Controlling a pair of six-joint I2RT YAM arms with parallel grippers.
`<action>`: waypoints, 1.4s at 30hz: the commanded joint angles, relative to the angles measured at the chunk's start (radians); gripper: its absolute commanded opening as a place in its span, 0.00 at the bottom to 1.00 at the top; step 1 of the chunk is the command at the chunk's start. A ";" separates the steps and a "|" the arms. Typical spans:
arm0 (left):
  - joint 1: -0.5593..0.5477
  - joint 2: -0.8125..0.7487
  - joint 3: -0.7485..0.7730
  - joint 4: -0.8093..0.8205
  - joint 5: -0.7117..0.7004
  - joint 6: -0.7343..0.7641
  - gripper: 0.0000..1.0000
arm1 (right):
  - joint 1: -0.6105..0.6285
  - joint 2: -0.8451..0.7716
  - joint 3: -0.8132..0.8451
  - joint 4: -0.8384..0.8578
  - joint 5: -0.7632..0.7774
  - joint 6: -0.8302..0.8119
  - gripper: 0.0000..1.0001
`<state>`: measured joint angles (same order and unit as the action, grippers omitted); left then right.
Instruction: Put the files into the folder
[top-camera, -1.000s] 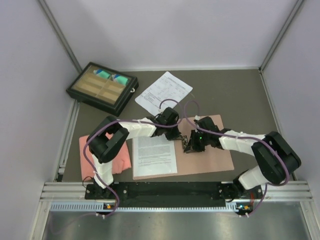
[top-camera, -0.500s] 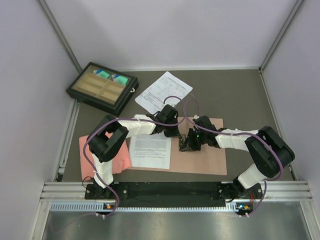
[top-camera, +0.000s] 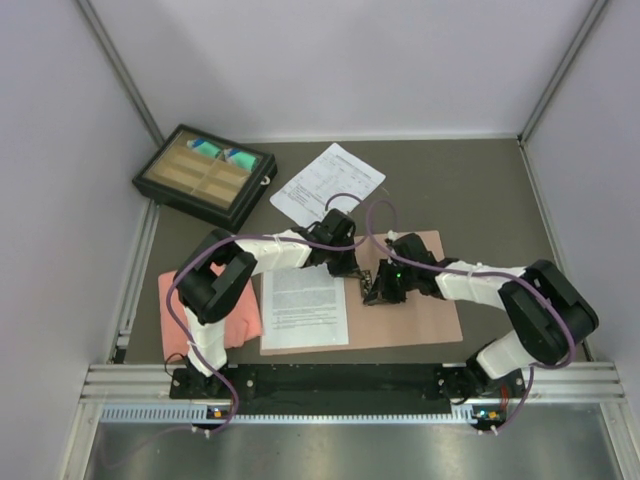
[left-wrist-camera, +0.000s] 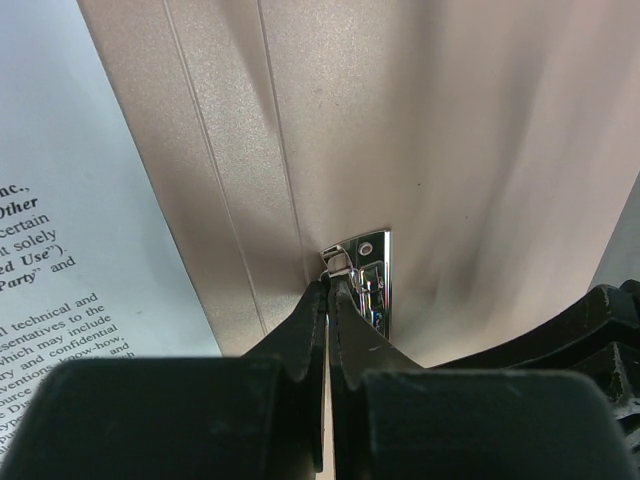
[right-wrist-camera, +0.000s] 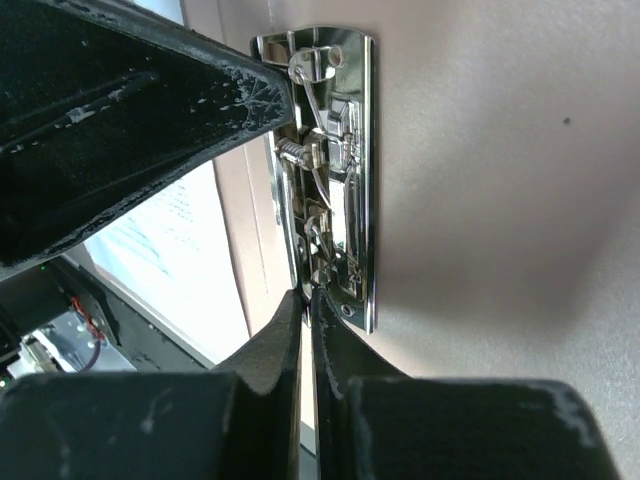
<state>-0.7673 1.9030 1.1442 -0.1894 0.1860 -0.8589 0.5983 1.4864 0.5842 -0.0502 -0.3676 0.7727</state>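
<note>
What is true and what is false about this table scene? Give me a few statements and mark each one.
1. The left hand and the right hand are both shut, at the metal clip of the folder. True.
2. Both printed sheets lie on the folder. False: only the dense-text sheet does. The table-layout sheet lies on the table beyond it.
3. A black tray sits at the far left. True.
4. The right hand is holding a sheet of paper. False: there is no paper between its tips, which are at the clip.
</note>
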 joint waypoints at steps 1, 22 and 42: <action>0.002 -0.004 -0.014 -0.068 -0.025 -0.006 0.00 | -0.008 0.026 0.011 -0.299 0.281 -0.032 0.00; 0.002 -0.021 -0.035 -0.024 0.023 0.116 0.00 | -0.150 -0.029 -0.032 -0.033 -0.069 -0.023 0.00; 0.017 -0.076 0.023 0.051 0.089 -0.017 0.23 | -0.105 -0.224 0.013 -0.099 -0.077 -0.181 0.35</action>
<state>-0.7578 1.9045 1.1423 -0.1795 0.2558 -0.8494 0.4564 1.3411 0.5678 -0.1814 -0.4202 0.6422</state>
